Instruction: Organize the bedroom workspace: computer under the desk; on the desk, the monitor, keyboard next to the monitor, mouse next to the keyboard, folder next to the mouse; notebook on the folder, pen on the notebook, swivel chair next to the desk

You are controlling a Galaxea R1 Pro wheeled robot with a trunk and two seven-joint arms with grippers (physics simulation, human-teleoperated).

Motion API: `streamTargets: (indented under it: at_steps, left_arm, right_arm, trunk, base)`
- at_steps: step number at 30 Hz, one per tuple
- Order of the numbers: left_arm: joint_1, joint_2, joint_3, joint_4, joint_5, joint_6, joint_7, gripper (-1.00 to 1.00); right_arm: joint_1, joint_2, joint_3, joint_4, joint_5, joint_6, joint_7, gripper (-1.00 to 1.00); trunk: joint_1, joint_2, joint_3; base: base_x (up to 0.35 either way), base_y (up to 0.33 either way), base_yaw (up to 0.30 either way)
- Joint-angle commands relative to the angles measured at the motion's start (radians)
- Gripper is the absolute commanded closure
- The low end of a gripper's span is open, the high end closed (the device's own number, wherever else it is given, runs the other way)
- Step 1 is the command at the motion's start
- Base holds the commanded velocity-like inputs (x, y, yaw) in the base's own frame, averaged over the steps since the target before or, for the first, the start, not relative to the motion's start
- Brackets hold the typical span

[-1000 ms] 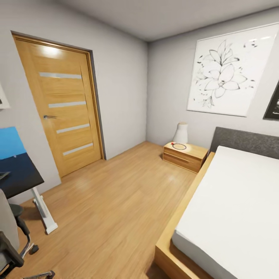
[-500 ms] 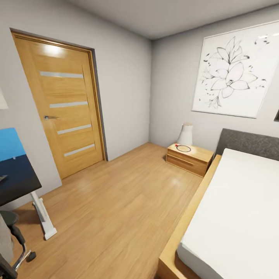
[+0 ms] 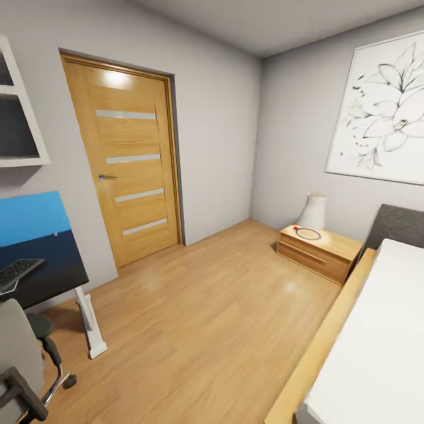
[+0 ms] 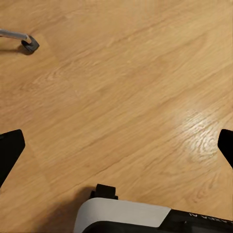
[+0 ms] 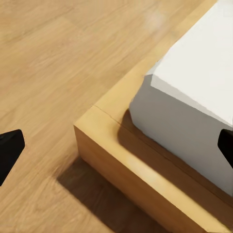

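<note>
The desk (image 3: 56, 274) stands at the left edge of the head view, with a glossy black top and a white leg (image 3: 91, 327). The far part of its top looks bright blue; I cannot tell whether that is a reflection. A dark keyboard (image 3: 15, 272) lies on the desk at the frame edge. The grey swivel chair (image 3: 15, 347) with a black armrest (image 3: 23, 394) stands in front of the desk. One of its casters (image 4: 30, 45) appears in the left wrist view. My left gripper (image 4: 116, 145) hangs open over bare floor. My right gripper (image 5: 116, 145) is open above the bed corner.
A closed wooden door (image 3: 138, 165) is in the far wall, and a white wall shelf (image 3: 20, 118) hangs above the desk. A bedside cabinet (image 3: 318, 250) holds a white lamp (image 3: 312, 212). The bed (image 3: 377, 341) with its wooden frame (image 5: 126, 165) is at the right. Wooden floor lies between.
The camera has turned left, so the whole picture has shifted right. The keyboard, the wall shelf and more of the desk and chair have come into view.
</note>
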Motion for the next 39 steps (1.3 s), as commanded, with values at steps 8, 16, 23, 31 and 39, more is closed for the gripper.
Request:
streamTargets:
  at_steps: [8, 16, 23, 31, 39]
  left_arm:
    - [-0.001, 0.0, 0.0, 0.001, 0.003, -0.003, 0.0, -1.0]
    - [-0.001, 0.0, 0.001, 0.001, 0.003, -0.005, 0.0, -1.0]
    - [0.0, -0.002, -0.001, 0.001, 0.002, -0.005, 0.0, -1.0]
    - [-0.001, 0.0, -0.002, 0.001, 0.002, -0.005, 0.0, -1.0]
    - [0.0, 0.0, -0.002, 0.001, 0.002, -0.005, 0.0, -1.0]
  right_arm:
    - [0.0, 0.0, 0.001, 0.001, 0.001, -0.002, -0.004, -1.0]
    - [0.0, 0.0, 0.001, 0.001, 0.001, -0.002, -0.004, -1.0]
    - [-0.001, -0.001, 0.0, 0.001, 0.001, -0.001, -0.004, -1.0]
    - [-0.001, -0.002, 0.0, 0.001, 0.001, 0.002, -0.004, -1.0]
    - [-0.001, -0.002, -0.001, 0.001, 0.001, 0.002, -0.004, -1.0]
  trunk:
    - [0.001, -0.001, -0.001]
    - [0.001, -0.001, -0.001]
    - [0.001, -0.001, -0.001]
    - [0.001, -0.001, -0.001]
    - [0.001, -0.001, -0.001]
  base:
    - [0.33, 0.034, 0.274]
    - [0.325, 0.145, 0.183]
    - [0.324, 0.082, 0.021]
    - [0.33, 0.005, 0.001]
    - [0.33, 0.0, 0.0]
